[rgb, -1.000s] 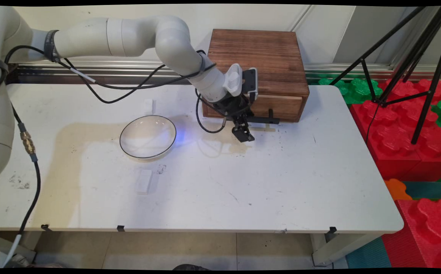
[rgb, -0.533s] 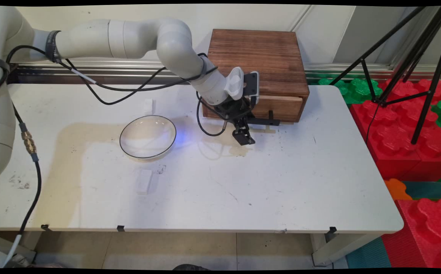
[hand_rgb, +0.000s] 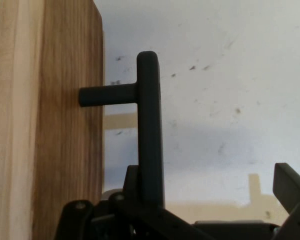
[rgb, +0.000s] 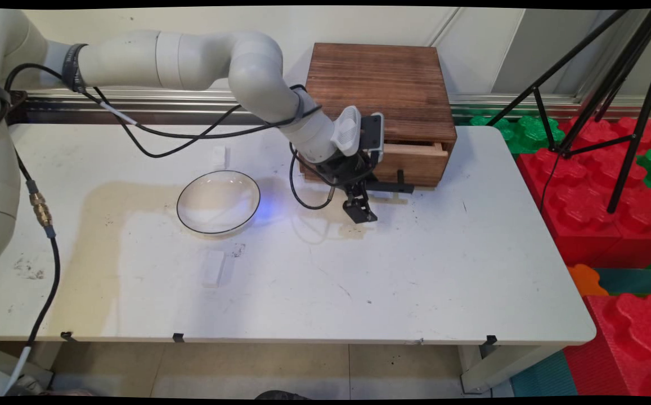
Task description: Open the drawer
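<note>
Dark-stained wood makes up the small drawer cabinet (rgb: pixel 381 107) that is sitting at the far edge of the white surface (rgb: pixel 415 270), and its drawer (rgb: pixel 415 160) is standing slightly pulled out, a pale strip showing along its top edge. A black bar handle (rgb: pixel 396 185) is projecting from the drawer front (hand_rgb: pixel 65 125) on a short post (hand_rgb: pixel 107 95). The black pincer (rgb: pixel 362 199) is sitting right at this handle (hand_rgb: pixel 150 130), with the bar running down into its linkage; its fingers are apart, not clamped on the bar. One fingertip (hand_rgb: pixel 290 185) is showing off to the side, clear of the bar. A white bowl with a dark rim (rgb: pixel 218 201) is resting to the left, well apart. Two small white blocks are lying beyond it (rgb: pixel 220 156) and nearer the camera (rgb: pixel 212 268).
</note>
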You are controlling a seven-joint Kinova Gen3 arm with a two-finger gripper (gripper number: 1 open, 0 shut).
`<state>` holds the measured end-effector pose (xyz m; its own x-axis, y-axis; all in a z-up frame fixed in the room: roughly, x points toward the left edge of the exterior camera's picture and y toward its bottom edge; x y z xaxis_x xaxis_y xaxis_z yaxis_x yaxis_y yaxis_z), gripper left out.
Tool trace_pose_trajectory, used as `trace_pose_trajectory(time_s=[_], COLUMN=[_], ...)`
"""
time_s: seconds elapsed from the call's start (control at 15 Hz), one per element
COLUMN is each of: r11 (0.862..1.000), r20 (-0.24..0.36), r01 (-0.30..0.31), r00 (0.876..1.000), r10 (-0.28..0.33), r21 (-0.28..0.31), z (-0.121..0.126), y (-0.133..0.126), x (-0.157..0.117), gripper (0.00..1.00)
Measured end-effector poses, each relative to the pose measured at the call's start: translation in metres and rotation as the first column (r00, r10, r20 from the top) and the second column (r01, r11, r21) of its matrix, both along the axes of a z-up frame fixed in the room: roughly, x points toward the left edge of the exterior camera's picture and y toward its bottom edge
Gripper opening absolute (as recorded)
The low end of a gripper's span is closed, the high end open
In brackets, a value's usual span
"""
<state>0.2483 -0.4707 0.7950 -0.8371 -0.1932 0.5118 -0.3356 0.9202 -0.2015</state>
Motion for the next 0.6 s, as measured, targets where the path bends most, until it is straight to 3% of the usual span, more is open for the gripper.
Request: trace_pose_trajectory(time_s=[0.6], r11=[0.999], r20=[-0.014], r01=[0.030], r00=[0.999], r10=[-0.029], r21=[0.016], z=[0.000], y=[0.029], x=[-0.011], gripper=[1.00])
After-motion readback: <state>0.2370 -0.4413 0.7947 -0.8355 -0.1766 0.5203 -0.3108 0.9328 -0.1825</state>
